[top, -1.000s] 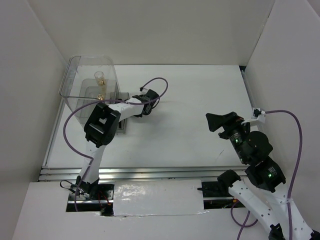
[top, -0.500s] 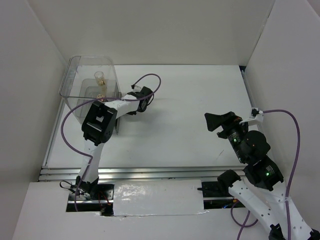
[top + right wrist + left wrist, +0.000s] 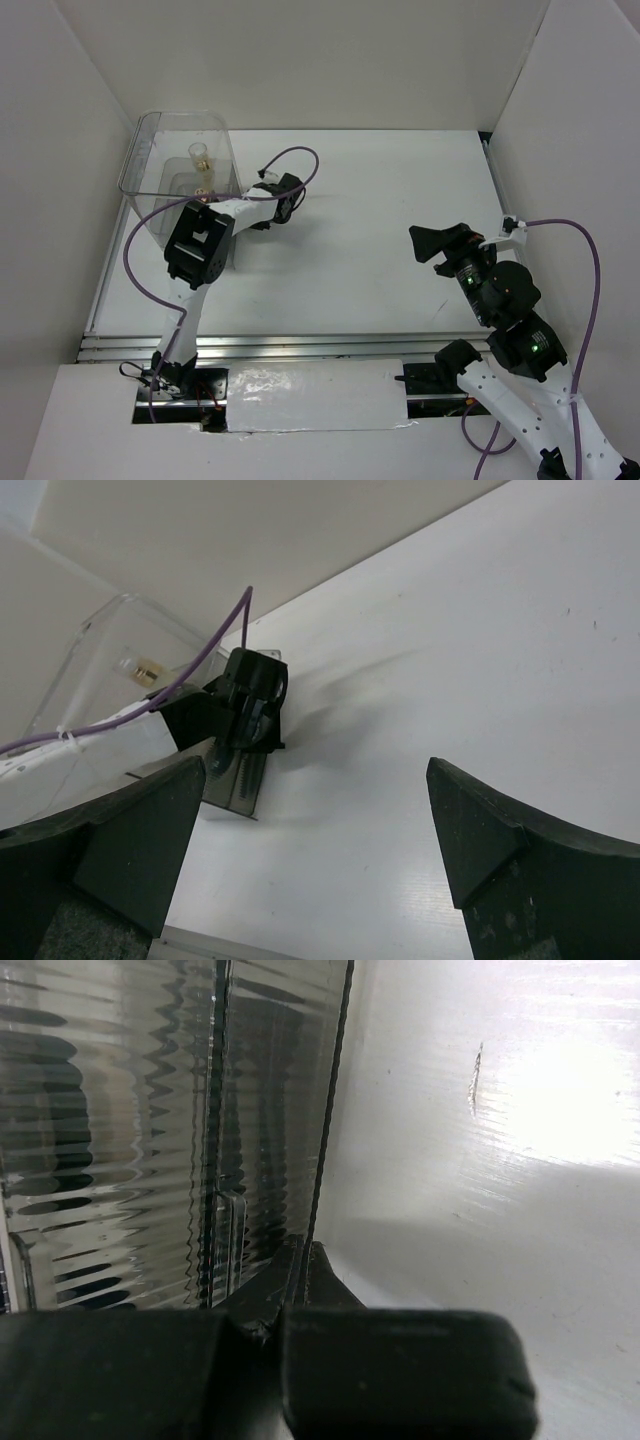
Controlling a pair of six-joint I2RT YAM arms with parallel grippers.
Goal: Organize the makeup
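My left gripper is at the right side of the big clear box. In the left wrist view its fingers are shut on the thin edge of a ribbed smoky-clear organizer, which also shows in the top view and the right wrist view. Dark shapes show through its ribbing; I cannot tell what they are. A tall pale-yellow bottle and a short gold-capped bottle stand inside the clear box. My right gripper is wide open and empty over the table's right half. No compacts show plainly.
White walls enclose the table on the left, back and right. The clear box sits in the back left corner. A purple cable loops above the left wrist. The table's metal front rail runs along the near edge.
My left gripper has moved a little left toward the clear box, taking the ribbed organizer's edge with it. The right arm has hardly moved.
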